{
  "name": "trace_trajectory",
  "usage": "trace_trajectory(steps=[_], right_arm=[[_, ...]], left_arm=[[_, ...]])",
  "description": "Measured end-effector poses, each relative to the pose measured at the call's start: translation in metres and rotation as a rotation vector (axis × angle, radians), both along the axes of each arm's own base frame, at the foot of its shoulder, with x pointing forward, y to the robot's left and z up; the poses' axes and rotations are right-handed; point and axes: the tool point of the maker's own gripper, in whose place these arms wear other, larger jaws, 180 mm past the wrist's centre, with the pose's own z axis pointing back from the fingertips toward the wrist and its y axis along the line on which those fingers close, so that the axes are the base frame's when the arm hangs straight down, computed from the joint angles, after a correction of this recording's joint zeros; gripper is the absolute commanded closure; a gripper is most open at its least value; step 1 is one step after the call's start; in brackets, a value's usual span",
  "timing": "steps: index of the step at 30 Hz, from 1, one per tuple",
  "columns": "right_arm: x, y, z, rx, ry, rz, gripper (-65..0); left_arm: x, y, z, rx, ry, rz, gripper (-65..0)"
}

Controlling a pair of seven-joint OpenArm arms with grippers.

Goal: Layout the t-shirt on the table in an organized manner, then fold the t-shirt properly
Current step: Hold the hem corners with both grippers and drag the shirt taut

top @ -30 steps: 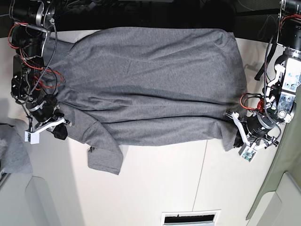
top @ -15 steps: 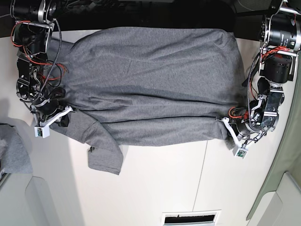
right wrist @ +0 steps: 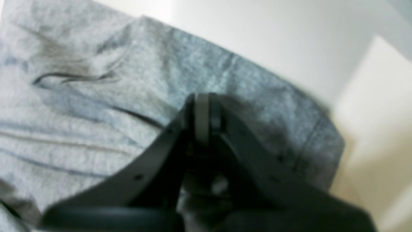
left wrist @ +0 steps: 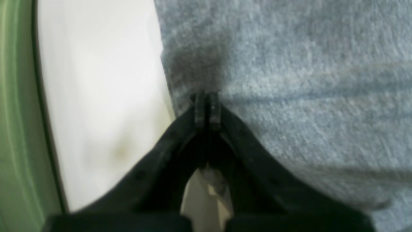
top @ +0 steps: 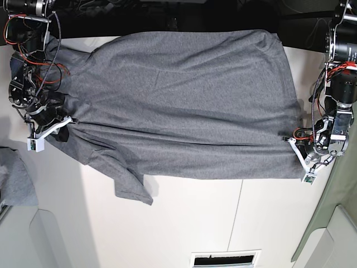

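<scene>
The heather-grey t-shirt (top: pixel 178 100) lies spread across the back of the white table (top: pixel 195 223), hem to the right, one short sleeve (top: pixel 134 187) sticking out toward the front. My left gripper (top: pixel 294 144) is shut on the hem's front corner; in the left wrist view its black jaws meet at the t-shirt's (left wrist: pixel 305 96) edge, my left gripper (left wrist: pixel 206 104) beside bare table (left wrist: pixel 96 96). My right gripper (top: pixel 65 120) is shut on the shoulder area; the right wrist view shows my right gripper (right wrist: pixel 201 109) pinching a pale strip of the t-shirt (right wrist: pixel 96 112).
Another grey cloth (top: pixel 14 181) lies at the left edge. A thin dark seam (top: pixel 239 212) runs across the table, and a slotted vent (top: pixel 226 258) sits at the front. A green surface (top: pixel 334 212) borders the right side. Cables hang from both arms.
Both grippers have moved apart, pulling the shirt taut. The hem corner went right and the shoulder left, the front fold flattened out, and the sleeve shifted slightly.
</scene>
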Motion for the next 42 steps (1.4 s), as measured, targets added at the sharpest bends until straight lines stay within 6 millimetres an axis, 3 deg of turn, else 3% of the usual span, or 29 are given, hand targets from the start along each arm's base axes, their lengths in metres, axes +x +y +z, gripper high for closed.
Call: trace_trajectory(steps=[4, 9, 12, 16, 19, 22, 25, 30, 35, 39, 42], right_arm=[[0.001, 0.000, 0.002, 0.047, -0.009, -0.033, 0.0], [0.000, 0.000, 0.009, 0.131, -0.029, -0.068, 0.0], [0.007, 0.017, 0.025, 0.211, -0.101, -0.060, 0.0], [0.032, 0.052, 0.048, 0.257, -0.182, -0.030, 0.0], [0.045, 0.072, 0.050, 0.201, -0.177, 0.022, 0.0], [0.058, 0.075, 0.048, 0.131, -0.190, 0.024, 0.0], [0.061, 0.069, 0.032, 0.078, -0.144, 0.007, 0.0], [0.047, 0.051, 0.004, 0.045, -0.096, -0.012, 0.0], [0.042, 0.011, 0.001, -0.020, -0.068, -0.027, 0.0], [0.034, -0.027, 0.005, -0.081, -0.047, -0.047, 0.0], [0.034, -0.033, 0.007, -0.078, -0.053, -0.061, 0.0]], left_arm=[[0.004, -0.028, 0.008, -0.102, 0.002, -0.057, 0.0], [0.021, -0.044, 0.035, -0.125, -0.059, -0.096, 0.0], [0.026, -0.064, 0.046, -0.191, -0.087, -0.164, 0.0], [0.027, -0.093, 0.045, -0.277, -0.095, -0.204, 0.0], [0.027, -0.121, 0.038, -0.323, -0.091, -0.221, 0.0], [0.026, -0.146, 0.031, -0.344, -0.082, -0.245, 0.0], [0.021, -0.158, 0.019, -0.362, -0.049, -0.240, 0.0], [0.009, -0.157, -0.006, -0.366, 0.003, -0.221, 0.0], [0.007, -0.151, -0.016, -0.322, 0.022, -0.240, 0.0], [0.007, -0.131, -0.015, -0.294, 0.020, -0.201, 0.0], [0.007, -0.118, -0.014, -0.268, 0.022, -0.183, 0.0]])
